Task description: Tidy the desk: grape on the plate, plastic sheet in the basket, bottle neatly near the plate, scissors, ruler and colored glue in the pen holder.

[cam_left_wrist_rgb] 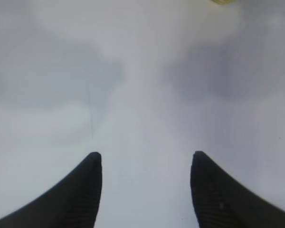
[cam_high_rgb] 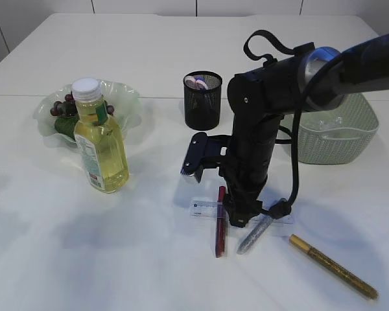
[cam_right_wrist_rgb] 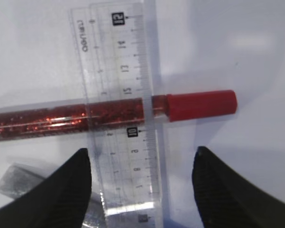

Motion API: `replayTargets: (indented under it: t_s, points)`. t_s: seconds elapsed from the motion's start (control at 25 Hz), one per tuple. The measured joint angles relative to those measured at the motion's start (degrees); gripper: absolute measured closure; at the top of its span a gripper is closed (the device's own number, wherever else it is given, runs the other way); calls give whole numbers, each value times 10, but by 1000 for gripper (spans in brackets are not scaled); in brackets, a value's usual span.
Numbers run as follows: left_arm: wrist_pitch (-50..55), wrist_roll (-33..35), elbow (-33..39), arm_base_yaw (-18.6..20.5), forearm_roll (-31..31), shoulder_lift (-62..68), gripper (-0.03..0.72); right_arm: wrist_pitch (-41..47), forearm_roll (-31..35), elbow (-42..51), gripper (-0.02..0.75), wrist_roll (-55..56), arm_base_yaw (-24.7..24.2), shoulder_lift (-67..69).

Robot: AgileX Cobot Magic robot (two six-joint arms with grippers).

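While the right gripper (cam_right_wrist_rgb: pixel 141 187) is hovering with fingers apart at lower centre, the ruler (cam_right_wrist_rgb: pixel 121 102) (thin, stiff, slippery) is probably wanting an edgewise pinch.

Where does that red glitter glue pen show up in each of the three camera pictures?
Exterior view: the red glue pen lies low in the middle, just left of the right gripper.
Left wrist view: not in it; only bare table and a bit of the bottle's base show.
Right wrist view: the pen crosses the middle, left to right, under the clear ruler.
Shared landmark: the clear ruler across the pen.
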Motion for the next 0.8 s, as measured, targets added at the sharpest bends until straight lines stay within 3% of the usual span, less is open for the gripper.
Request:
replayTargets:
  t_s: [0.36,0.6,0.8]
  points:
    - [-1,0,0,0,0,0,254,-4,-1,0,293,0,0,10]
    - [-1,0,0,0,0,0,254,-5,-4,0,421,0,0,10]
    - [-1,0,0,0,0,0,254,-5,-4,0,435,1,0,10]
